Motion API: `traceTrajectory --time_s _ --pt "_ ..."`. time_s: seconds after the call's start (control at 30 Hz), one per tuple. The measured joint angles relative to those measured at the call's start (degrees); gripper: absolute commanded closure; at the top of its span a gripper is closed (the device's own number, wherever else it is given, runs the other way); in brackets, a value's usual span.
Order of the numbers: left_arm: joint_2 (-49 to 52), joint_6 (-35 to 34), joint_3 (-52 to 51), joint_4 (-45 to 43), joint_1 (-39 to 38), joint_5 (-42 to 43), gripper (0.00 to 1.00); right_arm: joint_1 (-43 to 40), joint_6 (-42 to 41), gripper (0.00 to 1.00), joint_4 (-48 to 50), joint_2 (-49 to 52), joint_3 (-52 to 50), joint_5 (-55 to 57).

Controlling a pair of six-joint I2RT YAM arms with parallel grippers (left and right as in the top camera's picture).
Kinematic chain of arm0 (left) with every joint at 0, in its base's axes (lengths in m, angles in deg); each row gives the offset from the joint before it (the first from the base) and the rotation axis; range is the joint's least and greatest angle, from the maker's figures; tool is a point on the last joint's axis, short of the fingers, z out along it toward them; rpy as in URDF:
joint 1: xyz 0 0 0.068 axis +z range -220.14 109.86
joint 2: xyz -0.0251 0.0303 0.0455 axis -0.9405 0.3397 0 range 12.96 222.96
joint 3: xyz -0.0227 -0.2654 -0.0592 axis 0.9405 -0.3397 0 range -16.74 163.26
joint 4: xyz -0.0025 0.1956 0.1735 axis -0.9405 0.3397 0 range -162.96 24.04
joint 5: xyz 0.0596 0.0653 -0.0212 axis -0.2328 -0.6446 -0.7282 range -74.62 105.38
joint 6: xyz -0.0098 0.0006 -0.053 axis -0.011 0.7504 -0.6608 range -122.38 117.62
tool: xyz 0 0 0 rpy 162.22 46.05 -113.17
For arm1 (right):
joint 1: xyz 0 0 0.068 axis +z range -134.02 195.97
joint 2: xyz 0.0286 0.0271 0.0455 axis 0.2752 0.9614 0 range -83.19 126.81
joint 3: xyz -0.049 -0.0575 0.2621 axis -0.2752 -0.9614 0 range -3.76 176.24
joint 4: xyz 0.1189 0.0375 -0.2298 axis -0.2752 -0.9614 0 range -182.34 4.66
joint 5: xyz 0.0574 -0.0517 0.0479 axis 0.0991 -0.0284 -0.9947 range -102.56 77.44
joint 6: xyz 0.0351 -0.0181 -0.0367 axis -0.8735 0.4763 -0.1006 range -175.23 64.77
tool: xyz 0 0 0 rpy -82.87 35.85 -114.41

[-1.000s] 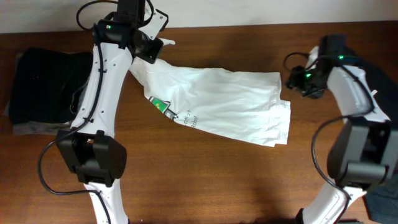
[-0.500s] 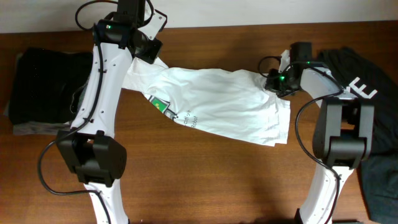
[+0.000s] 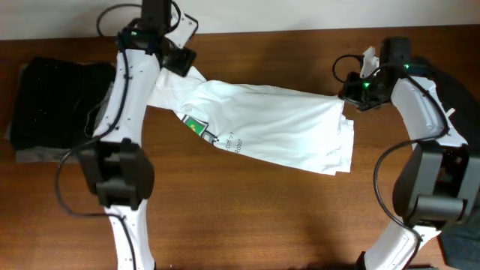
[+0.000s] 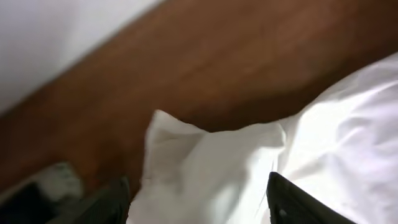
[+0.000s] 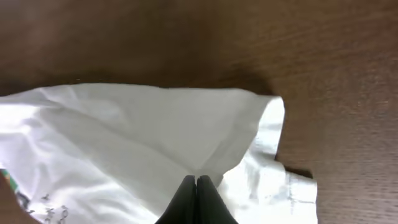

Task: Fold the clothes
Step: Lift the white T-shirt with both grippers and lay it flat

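The clothes, a white T-shirt with a green-and-yellow logo, lie stretched across the middle of the wooden table. My left gripper is at the shirt's far left corner. In the left wrist view it stands open, its dark fingers wide apart with loose white cloth lying between them. My right gripper is at the shirt's right end. There it is shut on a pinch of the fabric, which tents up to the fingertips. The hem lies just to the right.
A stack of folded black and grey garments sits at the table's left end. A dark garment lies behind the right arm at the right edge, and more dark cloth at the bottom right. A white wall runs along the table's far edge.
The left gripper has opened over the shirt's left corner. The right gripper shut on the right end of the shirt and drew it right, pulling the cloth out longer.
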Motion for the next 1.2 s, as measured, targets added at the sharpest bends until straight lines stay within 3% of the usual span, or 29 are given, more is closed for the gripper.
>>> traceTrajectory --time_s 0.03,0.17,0.27,0.33,0.4,0.47,0.57,0.73,0.83,0.9,1.0,1.03,1.13,1.17,1.2 --pt "2.05 0.48 0.00 0.02 -0.02 0.66 1.00 0.02 0.11 0.96 -0.02 -0.61 0.00 -0.02" --pt "4.92 1.73 1.51 0.92 -0.13 1.29 1.00 -0.11 0.15 0.96 -1.88 -3.19 0.00 0.00" --pt "2.05 1.75 14.99 8.35 -0.26 -2.38 1.00 -3.52 -0.07 0.96 -6.08 -11.67 0.00 0.00" --pt "-6.47 1.75 23.87 12.41 -0.31 -5.77 1.00 -9.31 -1.68 0.96 -8.48 -23.12 0.15 -0.04" --pt "-17.77 1.73 26.36 13.42 -0.42 -9.20 1.00 -15.54 -2.97 0.96 -10.12 -35.19 0.24 -0.68" --pt "-29.62 1.73 27.54 14.10 -0.72 -12.20 1.00 -16.96 -3.21 0.96 -10.29 -44.28 0.96 -1.44" --pt "-38.62 1.73 27.54 14.21 -0.70 -14.32 1.00 -17.49 -3.72 0.96 -12.94 -52.00 4.00 -1.49" --pt "-41.97 1.73 26.23 13.66 -0.68 -14.67 1.00 -16.79 -4.22 0.96 -14.34 -49.35 8.46 -3.37" --pt "-27.80 1.75 22.86 3.32 -0.61 -13.31 1.00 -10.03 -4.35 0.96 -2.25 -35.71 8.81 -3.67" --pt "-16.28 1.95 20.52 -10.64 -0.61 -11.69 1.00 -9.70 -4.74 0.96 7.74 -27.89 8.66 -4.26" --pt "-15.39 1.97 22.64 -18.23 -0.61 -10.51 1.00 -13.20 -5.01 0.96 6.67 -27.15 15.02 -6.80" --pt "-16.90 1.97 24.17 -17.42 -0.61 -10.27 0.99 -14.51 -4.92 0.96 4.39 -27.65 18.80 -7.43" --pt "-28.50 2.19 28.61 6.36 -0.59 -9.16 0.92 -15.52 -2.58 0.96 -7.96 -30.10 22.58 -7.89" --pt "-28.81 2.01 28.85 10.95 -0.57 -8.02 0.92 -15.52 -1.11 0.96 -14.82 -28.83 22.73 -7.85" --pt "-28.15 2.36 26.73 22.25 -0.57 -4.46 0.93 -15.19 0.87 0.96 -19.93 -25.64 21.75 -7.54"
